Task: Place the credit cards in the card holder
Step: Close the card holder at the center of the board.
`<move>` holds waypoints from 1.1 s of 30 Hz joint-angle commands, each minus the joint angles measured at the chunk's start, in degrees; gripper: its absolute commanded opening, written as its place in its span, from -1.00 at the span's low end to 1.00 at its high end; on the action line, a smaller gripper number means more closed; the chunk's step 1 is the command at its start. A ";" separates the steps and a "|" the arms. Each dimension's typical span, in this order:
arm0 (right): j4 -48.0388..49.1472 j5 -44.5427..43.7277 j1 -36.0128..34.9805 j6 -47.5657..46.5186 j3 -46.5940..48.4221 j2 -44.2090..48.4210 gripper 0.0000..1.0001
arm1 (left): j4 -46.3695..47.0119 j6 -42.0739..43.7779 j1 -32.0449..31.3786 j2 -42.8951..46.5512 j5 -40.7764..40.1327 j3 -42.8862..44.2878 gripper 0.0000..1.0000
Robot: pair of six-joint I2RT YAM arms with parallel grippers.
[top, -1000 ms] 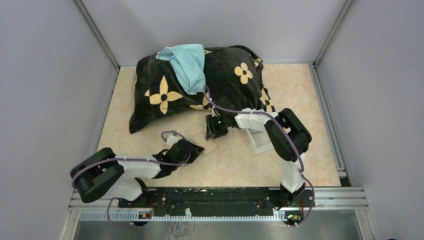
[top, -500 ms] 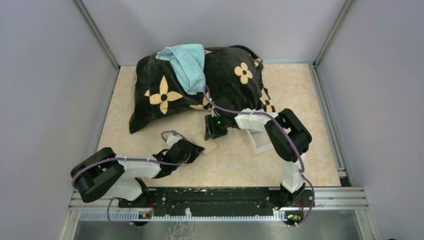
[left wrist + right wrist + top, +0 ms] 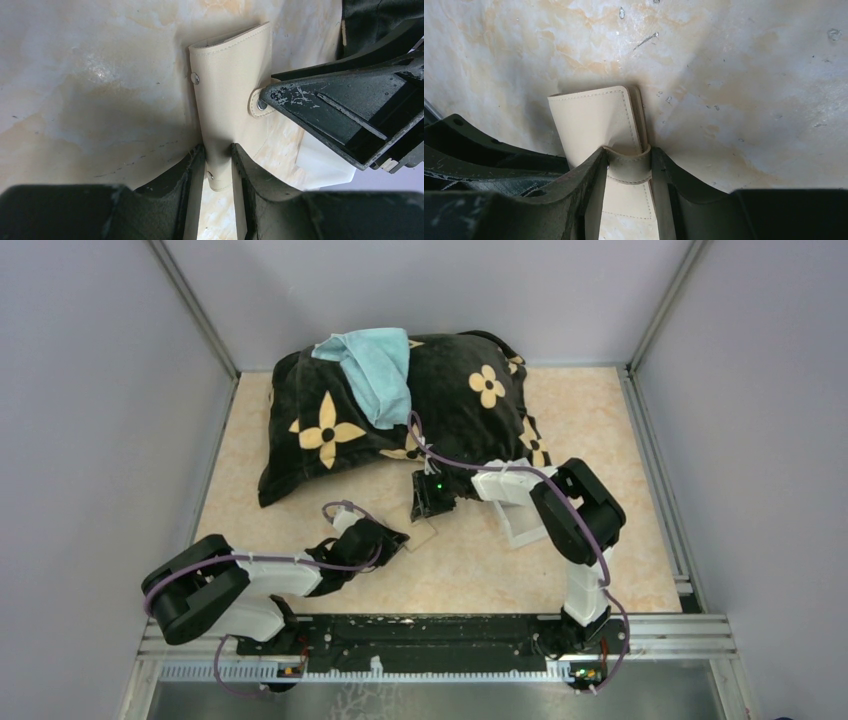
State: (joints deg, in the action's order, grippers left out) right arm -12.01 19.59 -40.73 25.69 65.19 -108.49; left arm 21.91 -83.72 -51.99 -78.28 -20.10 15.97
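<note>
Barely a twitch since a second ago: the right forearm has nudged slightly, and everything else sits where it was. The left fingers (image 3: pixel 192 170) clamp one end of the card holder (image 3: pixel 230 90), pinning it low over the surface (image 3: pixel 75 100). The right fingers (image 3: pixel 663 172) are closed around its snap tab (image 3: pixel 629 169), the strap filling the gap between them. So the holder lies between both arms, near the white tray (image 3: pixel 520 528), and looks folded. No credit cards are in view. My read is that they're working the tab to open the holder before any card goes in.
</note>
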 commanded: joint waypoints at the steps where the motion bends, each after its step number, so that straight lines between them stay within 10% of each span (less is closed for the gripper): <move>1: -5.50 -1.07 -2.00 -0.34 -3.72 -3.19 -0.25 | -15.32 3.54 0.58 -4.08 -0.64 -3.13 -0.29; 33: 11.59 -6.00 -2.20 0.65 -18.06 2.06 -0.31 | -16.99 3.85 0.65 -7.12 0.53 -0.33 -0.31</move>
State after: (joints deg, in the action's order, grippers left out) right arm 7.11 16.75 -41.01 27.70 52.10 -103.50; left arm 21.19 -83.70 -51.96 -80.38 -20.01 18.11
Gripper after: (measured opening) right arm 0.346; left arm 0.345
